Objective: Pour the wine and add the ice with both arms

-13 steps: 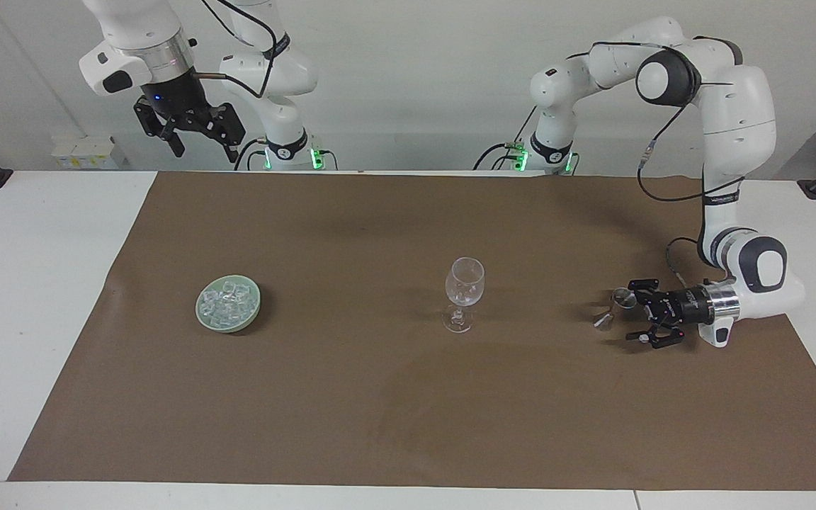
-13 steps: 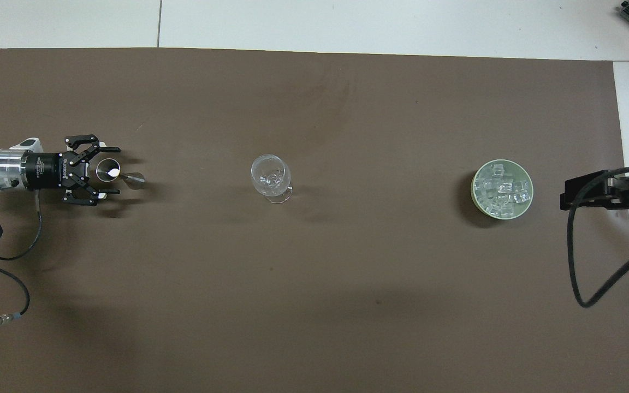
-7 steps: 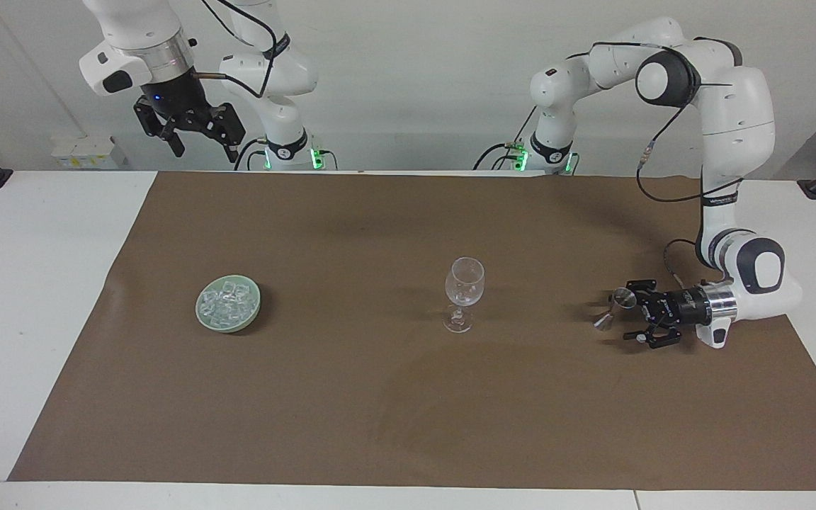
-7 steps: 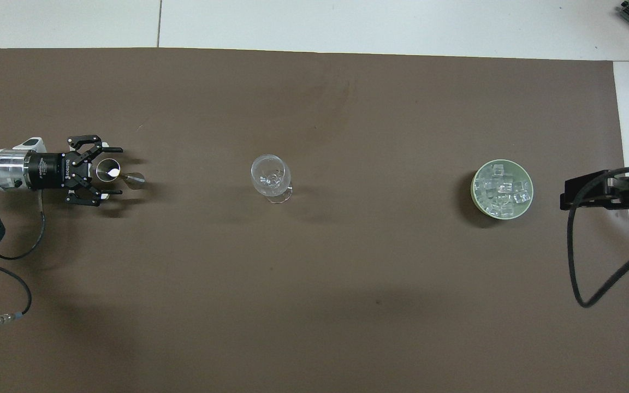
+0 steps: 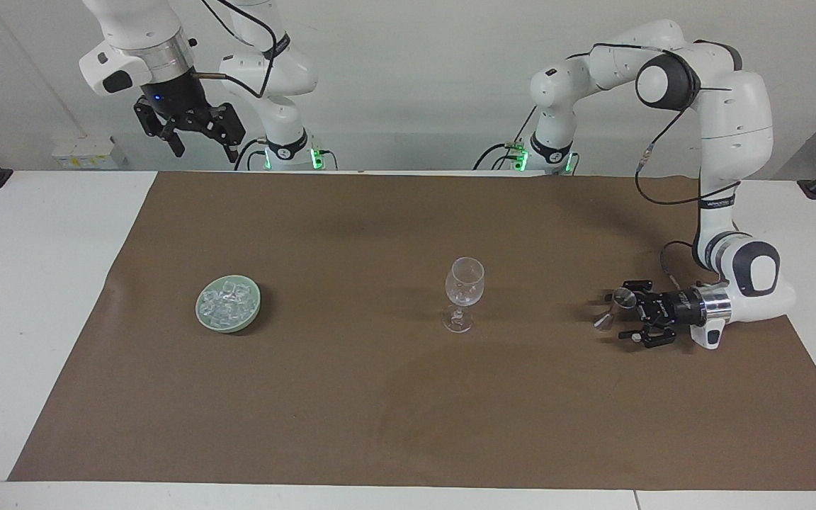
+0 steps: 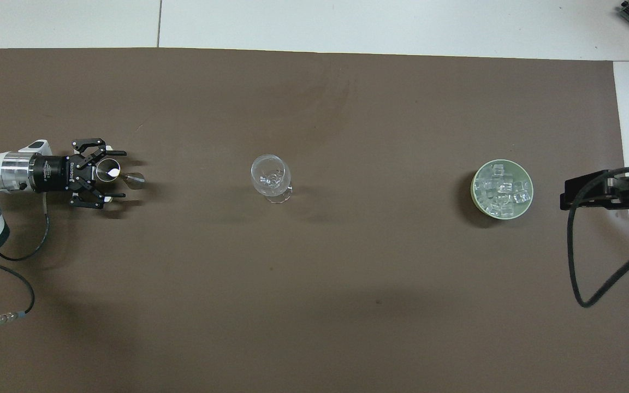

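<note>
At the left arm's end of the counter, the left gripper (image 5: 624, 316) brackets a small metal cup (image 5: 621, 298) with jaws wide open (nothing gripped), right gripper (image 5: 199, 145) waits open, glass (image 5: 464, 282) empty, ice (image 5: 227, 300) untouched in its bowl (image 5: 252, 316).

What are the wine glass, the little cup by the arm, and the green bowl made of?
Wine glass: clear glass or clear plastic; you see the brown mat through it, with bright glints.
Little cup: looks like shiny metal, silvery with a bright spot inside.
Bowl: pale green, smooth, slightly glossy, perhaps ceramic or plastic; I cannot tell which. The ice in it looks clear and glassy.
</note>
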Robot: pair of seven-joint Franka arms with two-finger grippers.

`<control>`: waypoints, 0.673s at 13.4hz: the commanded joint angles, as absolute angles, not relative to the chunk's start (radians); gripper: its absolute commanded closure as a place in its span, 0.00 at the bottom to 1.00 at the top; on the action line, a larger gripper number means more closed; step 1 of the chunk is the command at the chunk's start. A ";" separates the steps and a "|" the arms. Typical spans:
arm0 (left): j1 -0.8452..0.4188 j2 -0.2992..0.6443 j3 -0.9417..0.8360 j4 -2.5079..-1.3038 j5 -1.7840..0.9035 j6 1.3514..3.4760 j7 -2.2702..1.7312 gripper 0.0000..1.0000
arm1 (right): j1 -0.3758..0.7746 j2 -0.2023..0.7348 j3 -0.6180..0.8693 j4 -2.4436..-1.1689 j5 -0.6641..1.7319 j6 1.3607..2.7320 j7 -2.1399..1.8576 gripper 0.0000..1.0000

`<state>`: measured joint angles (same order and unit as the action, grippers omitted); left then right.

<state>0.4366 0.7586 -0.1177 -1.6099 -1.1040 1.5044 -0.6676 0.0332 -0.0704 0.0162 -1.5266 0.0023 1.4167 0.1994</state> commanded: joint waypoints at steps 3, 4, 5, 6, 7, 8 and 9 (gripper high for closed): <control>0.431 0.767 -0.110 -1.601 -1.124 1.468 -0.657 0.00 | 0.035 -0.092 0.015 -1.551 -0.009 1.417 0.179 0.00; 0.433 0.767 -0.110 -1.601 -1.124 1.468 -0.657 0.00 | 0.035 -0.091 0.015 -1.551 -0.011 1.417 0.179 0.00; 0.433 0.767 -0.110 -1.601 -1.127 1.468 -0.657 0.00 | 0.035 -0.091 0.015 -1.551 -0.009 1.417 0.181 0.00; 0.434 0.767 -0.110 -1.601 -1.129 1.467 -0.657 0.02 | 0.035 -0.091 0.015 -1.549 -0.009 1.419 0.179 0.00; 0.434 0.767 -0.110 -1.601 -1.129 1.466 -0.654 0.07 | 0.035 -0.091 0.015 -1.551 -0.009 1.417 0.181 0.00; 0.436 0.767 -0.110 -1.601 -1.129 1.466 -0.641 0.10 | 0.035 -0.091 0.015 -1.551 -0.009 1.419 0.179 0.00; 0.437 0.767 -0.110 -1.601 -1.129 1.466 -0.632 0.13 | 0.035 -0.091 0.015 -1.549 -0.009 1.417 0.179 0.00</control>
<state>0.4369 0.7586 -0.1179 -1.6099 -1.1083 1.4891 -0.6574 0.0332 -0.0704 0.0162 -1.5266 0.0023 1.4167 0.1994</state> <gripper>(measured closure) 0.062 0.000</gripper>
